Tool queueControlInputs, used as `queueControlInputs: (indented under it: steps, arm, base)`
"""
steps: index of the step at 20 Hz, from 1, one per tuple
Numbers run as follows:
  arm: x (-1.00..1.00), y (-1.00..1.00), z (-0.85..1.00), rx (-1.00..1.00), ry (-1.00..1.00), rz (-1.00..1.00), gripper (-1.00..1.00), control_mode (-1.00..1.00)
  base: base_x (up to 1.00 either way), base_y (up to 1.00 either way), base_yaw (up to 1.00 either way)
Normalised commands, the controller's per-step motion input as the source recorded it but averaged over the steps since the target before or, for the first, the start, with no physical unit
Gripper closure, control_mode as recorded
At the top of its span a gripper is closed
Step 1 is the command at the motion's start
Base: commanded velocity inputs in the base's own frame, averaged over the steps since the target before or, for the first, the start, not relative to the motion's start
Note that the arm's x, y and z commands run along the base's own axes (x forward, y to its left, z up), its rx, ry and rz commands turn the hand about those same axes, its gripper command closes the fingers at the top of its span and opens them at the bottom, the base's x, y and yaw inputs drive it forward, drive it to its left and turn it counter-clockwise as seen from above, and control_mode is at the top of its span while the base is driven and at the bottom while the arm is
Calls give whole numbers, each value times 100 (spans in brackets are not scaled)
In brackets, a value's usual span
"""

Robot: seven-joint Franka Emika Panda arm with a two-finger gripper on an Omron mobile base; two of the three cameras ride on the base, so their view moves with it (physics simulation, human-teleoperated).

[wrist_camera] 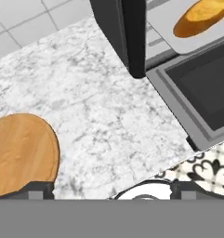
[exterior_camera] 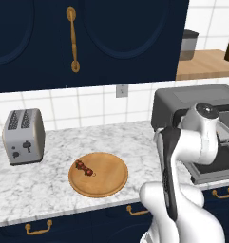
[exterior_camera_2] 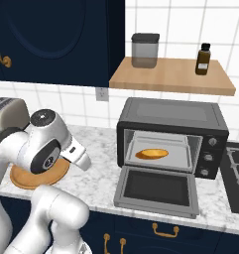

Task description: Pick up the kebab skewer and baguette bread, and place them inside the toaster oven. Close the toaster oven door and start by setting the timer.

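The kebab skewer (exterior_camera: 85,168) is seen lying on a round wooden plate (exterior_camera: 109,182), toward the plate's left side, on the marble table (exterior_camera: 59,142). The plate is set near the front edge of the table, between a silver two-slot toaster (exterior_camera: 23,136) at the far left and the toaster oven (exterior_camera_2: 171,135) at the right. The baguette bread (exterior_camera_2: 151,154) is found inside the toaster oven, resting on a pale tray (exterior_camera_2: 178,158) in the open cavity. The toaster oven door (exterior_camera_2: 158,190) is dropped flat, its glass window facing up, and it reaches toward the near edge of the table. Three knobs (exterior_camera_2: 209,158) are stacked on the oven's right panel. Above the oven, a wooden shelf (exterior_camera_2: 170,77) carries a dark-lidded canister (exterior_camera_2: 144,50) and a small brown bottle (exterior_camera_2: 203,59). A stovetop (exterior_camera_2: 237,173) is partly visible at the far right. The arm is folded over the table between the plate and the oven. In the hand view, the gripper (wrist_camera: 111,191) is held above the bare marble between plate and oven, its two tips set widely apart with nothing between them.
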Motion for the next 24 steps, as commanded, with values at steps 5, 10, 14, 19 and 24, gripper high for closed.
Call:
queueControlInputs:
  steps: [5, 10, 14, 19, 24]
  arm:
    - [0, 58, 0, -16, 3, 16, -100, -100]
    - [0, 60, -11, -12, 2, 14, -100, -100]
    - [8, 49, -13, 2, 7, 24, -100, -100]
    - [18, 58, -4, 1, 17, 21, -100, -100]
    - [12, 65, -14, 0, 17, 11, -100, -100]
  base:
    - [0, 0, 0]
    - [0, 0, 0]
    - [0, 0, 0]
    - [0, 0, 0]
    - [0, 0, 0]
